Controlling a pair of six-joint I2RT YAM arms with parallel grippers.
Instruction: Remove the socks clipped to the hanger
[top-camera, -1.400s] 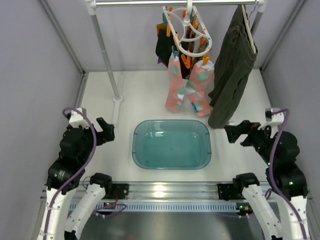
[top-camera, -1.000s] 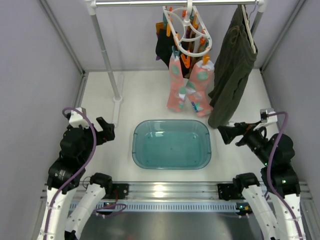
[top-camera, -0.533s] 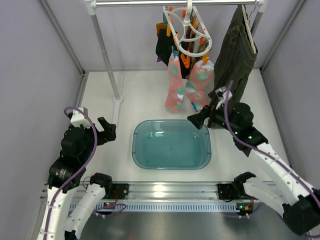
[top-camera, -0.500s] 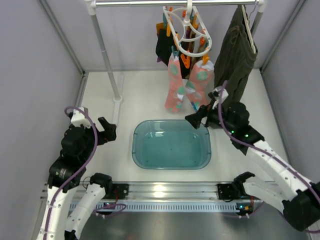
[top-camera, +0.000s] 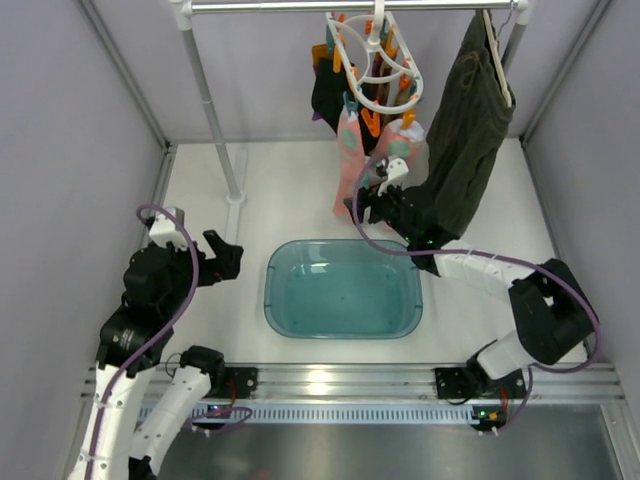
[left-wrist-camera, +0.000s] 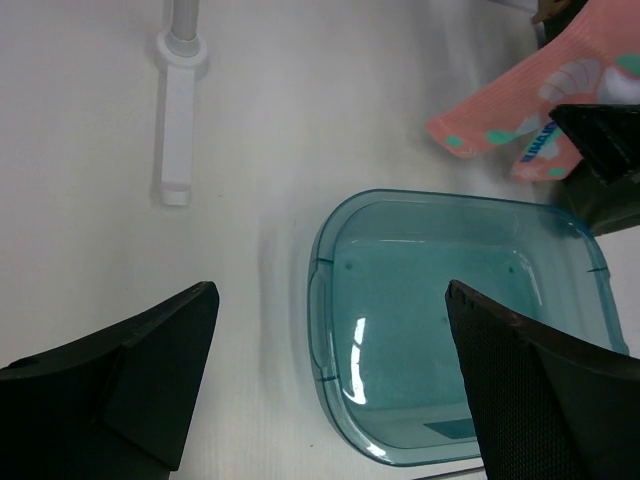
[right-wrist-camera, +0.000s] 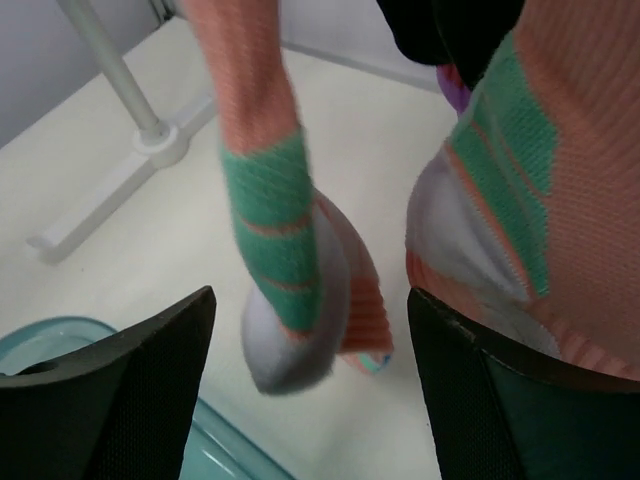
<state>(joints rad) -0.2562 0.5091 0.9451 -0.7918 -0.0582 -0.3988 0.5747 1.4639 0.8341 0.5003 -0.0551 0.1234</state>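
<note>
The white ring hanger (top-camera: 375, 60) with orange and teal clips hangs from the top rail. Two pink dotted socks (top-camera: 349, 145) hang from it, with black socks (top-camera: 325, 95) behind. My right gripper (top-camera: 366, 203) is open, raised at the lower ends of the pink socks. In the right wrist view the left pink sock (right-wrist-camera: 285, 260) dangles between the open fingers (right-wrist-camera: 110, 400), not gripped, and the second pink sock (right-wrist-camera: 530, 200) is at right. My left gripper (top-camera: 228, 262) is open and empty, left of the tub; its view shows a pink sock (left-wrist-camera: 520, 95).
A teal plastic tub (top-camera: 268, 290) sits on the table centre, also in the left wrist view (left-wrist-camera: 318, 280). A dark olive garment (top-camera: 465, 130) hangs on a plain hanger right of the socks. The rack's pole (top-camera: 210, 100) and foot (left-wrist-camera: 180, 110) stand at left.
My right arm has swung from the right side in over the tub's far corner and up to the pink socks. My left gripper has shifted slightly right.
</note>
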